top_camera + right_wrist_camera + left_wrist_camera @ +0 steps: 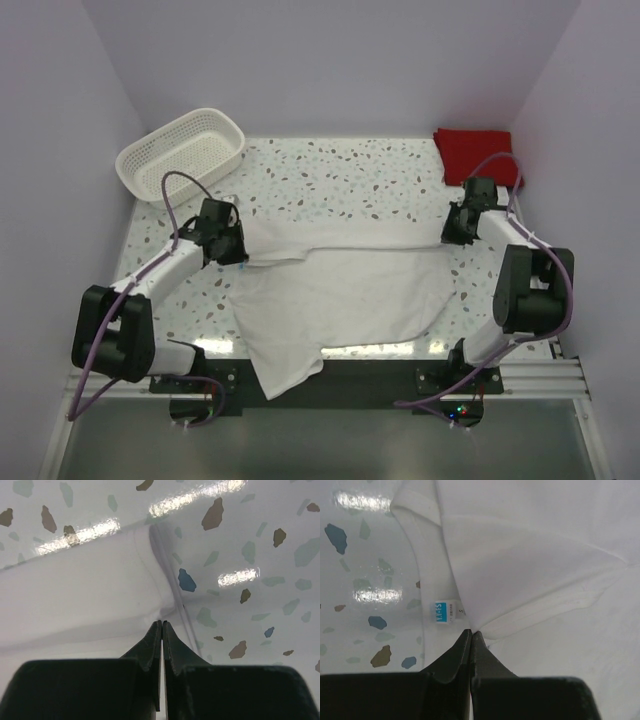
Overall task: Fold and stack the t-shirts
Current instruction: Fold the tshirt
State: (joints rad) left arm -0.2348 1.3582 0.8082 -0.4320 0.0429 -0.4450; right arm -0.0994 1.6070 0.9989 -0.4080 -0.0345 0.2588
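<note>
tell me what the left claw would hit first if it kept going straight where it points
The white t-shirt: the left claw, shut, has its tips at a folded hem, and straight ahead lies only more of that cloth. Depth beyond is unclear.

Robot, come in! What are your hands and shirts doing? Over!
Both shut: left gripper and right gripper pinch far edge of large white cloth t-shirt. Red cloth t-shirt folded, far right. White plastic lattice basket far left, not blocking.
</note>
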